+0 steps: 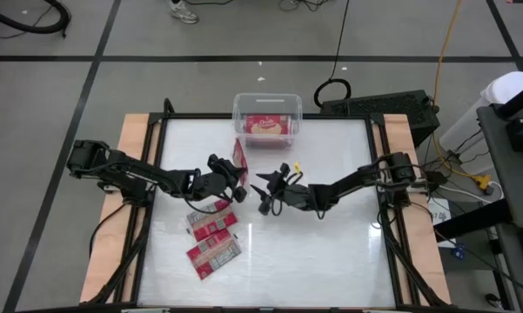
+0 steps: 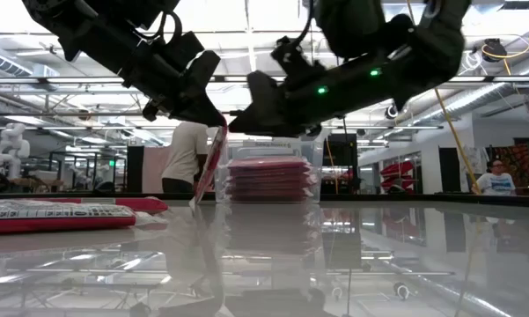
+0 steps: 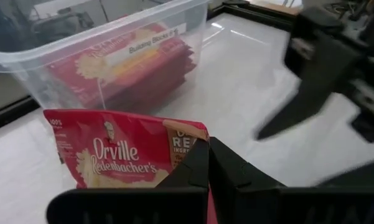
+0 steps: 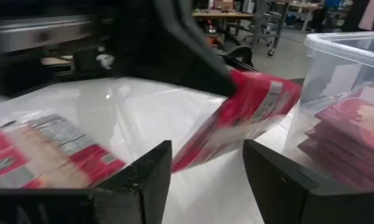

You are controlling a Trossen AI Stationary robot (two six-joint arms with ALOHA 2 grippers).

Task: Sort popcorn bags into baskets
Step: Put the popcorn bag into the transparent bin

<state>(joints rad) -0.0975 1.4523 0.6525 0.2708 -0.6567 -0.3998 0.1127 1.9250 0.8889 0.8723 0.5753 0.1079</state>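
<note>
A: Left gripper [image 1: 238,184] near the middle of the tabletop, jaws clamped tight on one popcorn bag [image 1: 239,156], and the bag stands almost on edge, tilted, between the gripper and the bin.

B: Clear in the left wrist view: the two dark fingers [image 3: 193,171] are pinched together on the packet's edge, popcorn picture facing the camera. The clear basket [image 1: 238,111] sits right behind it, at the middle of the tabletop's far edge.

A: And that basket is already loaded. From table height there's a stack of red packets [image 2: 270,179] inside, lying flat, filling the lower part of the bin.

B: Right gripper [image 1: 266,189] now. It's just beside the left one, near the tabletop's centre, fingers spread apart and holding nothing.

A: Agreed. In its own wrist view the two fingers [image 4: 150,174] stand wide, with the tilted red bag seen in the gap between them, farther off. No contact that I can see.

B: Two more bags [image 1: 211,237] lie flat on the tabletop, grey-white label sides up, toward the near left part, one closer to the near edge than the other. They look just about touching at a corner, though I can't be sure.

A: Beyond the table, a person [image 2: 187,157] stands in the room, and another sits at far right [image 2: 493,179].
</note>
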